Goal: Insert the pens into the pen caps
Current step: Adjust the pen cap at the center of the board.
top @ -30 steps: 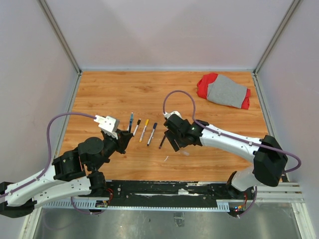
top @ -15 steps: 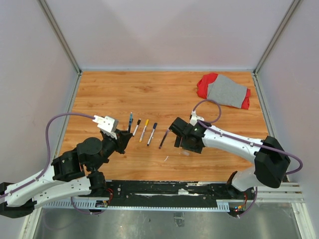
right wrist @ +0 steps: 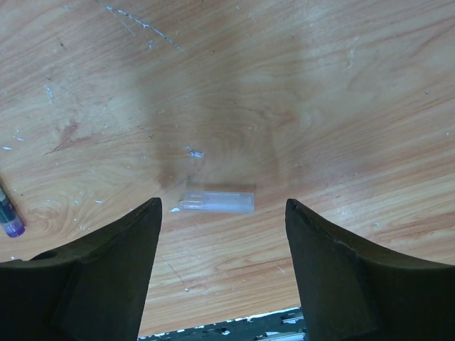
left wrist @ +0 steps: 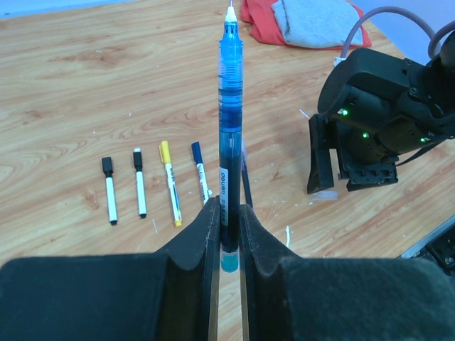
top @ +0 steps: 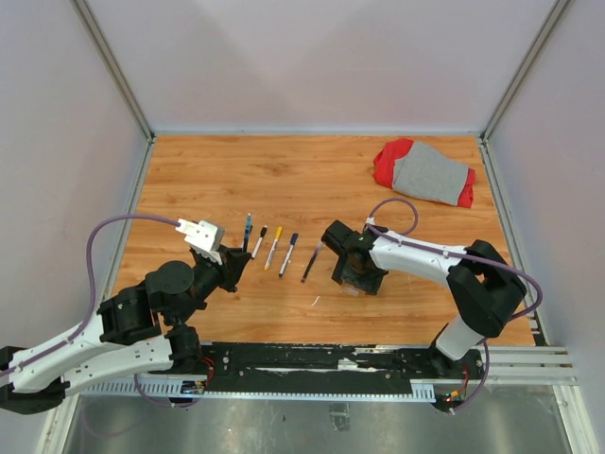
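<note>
- The left pincer [left wrist: 227, 214] is clenched on a blue pen [left wrist: 229, 106], gripping it low on the barrel near its back end. The bare white tip points up and away toward the top of the left wrist view, probably so that a cap can be slid onto the exposed end.
- The right pincer [right wrist: 222, 213] is released, with its jaws spread wide and nothing between them. It hangs just above a clear cap [right wrist: 217, 200] that lies flat on the tabletop [right wrist: 320, 85], centred between the two fingers. That looks like the line-up for a pick.
- I judge this cap to be the mate of the blue pen: it is transparent, and it lies alone at lower centre of the overhead view, apart from the other pens.
- Four short pens [top: 273, 248] lie side by side in a tidy row left of centre in the overhead view, with a darker pen [top: 310, 263] just right of them. Its purple end shows at the left edge of the right wrist view, near the pincer but clear of it.
- A small white scrap [top: 316, 302] lies below the row, and a red and grey cloth [top: 425, 173] sits well away at upper right.
- Next the fingers would need to drop and close along the cap's length, end to end. It is smooth and lies flat, so it could skid or roll.
</note>
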